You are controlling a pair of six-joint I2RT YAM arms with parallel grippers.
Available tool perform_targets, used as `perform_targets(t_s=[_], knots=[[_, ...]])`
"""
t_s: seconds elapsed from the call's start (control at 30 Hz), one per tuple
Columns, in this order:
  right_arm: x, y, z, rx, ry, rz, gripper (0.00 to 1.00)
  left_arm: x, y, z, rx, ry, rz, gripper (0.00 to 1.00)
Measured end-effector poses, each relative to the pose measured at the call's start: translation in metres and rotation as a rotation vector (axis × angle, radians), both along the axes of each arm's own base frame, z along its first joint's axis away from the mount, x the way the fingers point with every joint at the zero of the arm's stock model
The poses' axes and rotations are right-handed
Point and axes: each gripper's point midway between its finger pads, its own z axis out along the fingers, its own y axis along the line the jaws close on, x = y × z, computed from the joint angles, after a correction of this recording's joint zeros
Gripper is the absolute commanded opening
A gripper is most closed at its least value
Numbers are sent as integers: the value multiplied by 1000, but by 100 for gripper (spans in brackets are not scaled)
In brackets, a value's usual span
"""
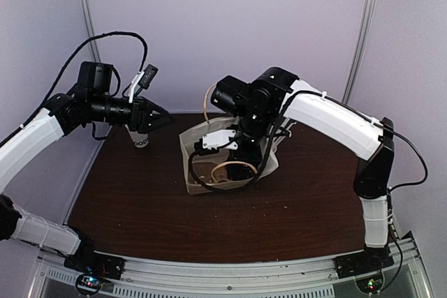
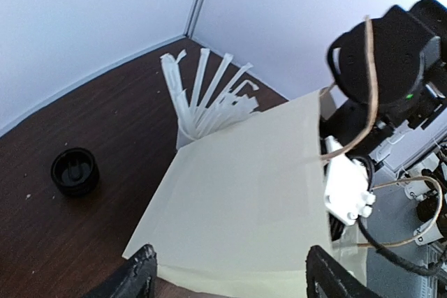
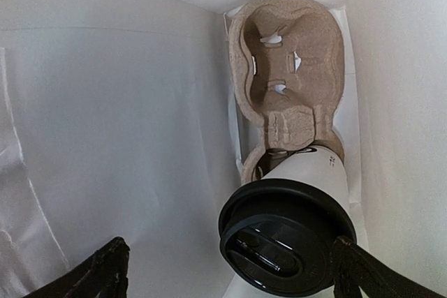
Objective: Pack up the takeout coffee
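Right gripper (image 3: pixel 236 271), jaws wide apart w/ nothing clamped, straddles the takeout coffee (image 3: pixel 297 232), seated in a pulp carrier (image 3: pixel 293 68) inside the white bag (image 3: pixel 105 137), prob. so it won't tip, while left gripper (image 1: pixel 159 118) hovers beside the bag, likewise spread and empty.

The dark wooden bench (image 1: pixel 140 200) carries a white paper bag (image 2: pixel 244 193) just ahead of the left tool (image 2: pixel 230 270). A cup of white straws (image 2: pixel 202 95) stands beyond the bag, a loose black lid (image 2: pixel 74 171) lies off to the tool's left, and a lettered white cup (image 1: pixel 140 139) stands beneath the tool.
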Motion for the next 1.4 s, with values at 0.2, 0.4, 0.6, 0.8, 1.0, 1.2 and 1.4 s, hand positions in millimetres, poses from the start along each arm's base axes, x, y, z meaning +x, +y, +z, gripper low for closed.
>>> perform_targets(t_s=[0.2,0.4,0.6,0.8,1.0,1.2,1.4], knots=[[-4,1,-1,6,23,6,100,-26,-34,5,-8,-25,-131,68],[-8,3,-1,10,34,14,100,-33,-64,-21,70,0,-205,54],[-8,1,-7,-6,56,-5,100,-29,-69,-27,116,-16,-195,27],[-13,5,-13,-12,78,8,100,-16,-72,-41,161,-9,-175,17],[-14,10,-5,11,59,32,100,-9,-71,-42,178,-24,-149,15],[-23,12,35,110,12,76,100,7,-77,-45,206,-43,-128,14],[-37,-4,101,247,-82,111,99,20,-80,-56,242,-41,-102,18]])
